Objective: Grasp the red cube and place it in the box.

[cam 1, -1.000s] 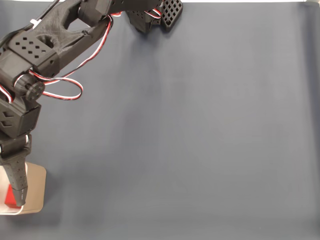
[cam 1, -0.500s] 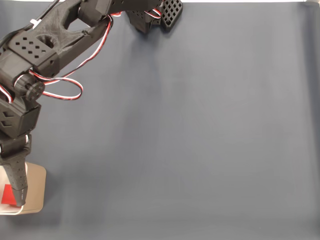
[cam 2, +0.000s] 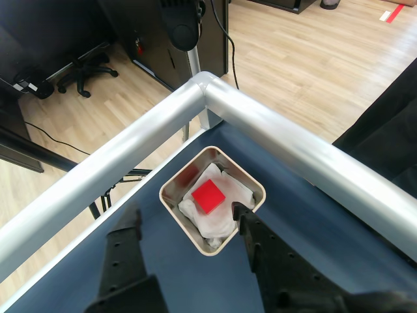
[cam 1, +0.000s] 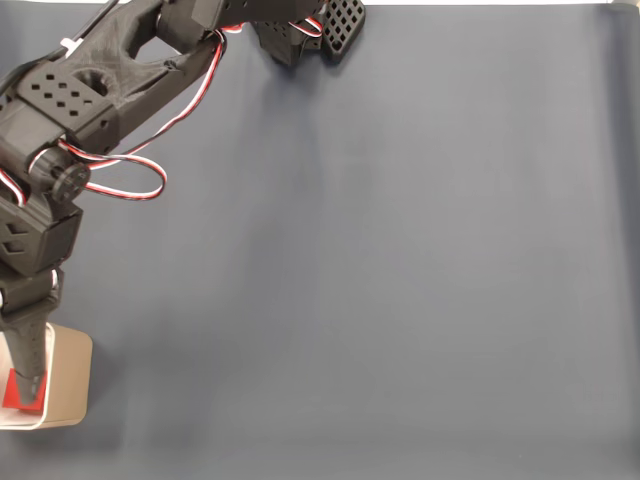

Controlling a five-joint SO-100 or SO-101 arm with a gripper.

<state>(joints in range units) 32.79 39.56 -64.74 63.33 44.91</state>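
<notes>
Against the small beige box with rounded corners [cam 1: 68,385], the arm's black two-finger gripper [cam 1: 22,385] now sits slightly further left and higher in the fixed view than a second ago, its visible finger tip [cam 1: 30,388] closer to the box's left part. The small bright red cube [cam 1: 12,392] now shows on both sides of that finger, lying inside the box.

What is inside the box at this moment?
In the other view, the box holds the red cube, resting on crumpled white material that lines it. The box floor beneath is covered. The open gripper straddles the box without touching the cube.
</notes>
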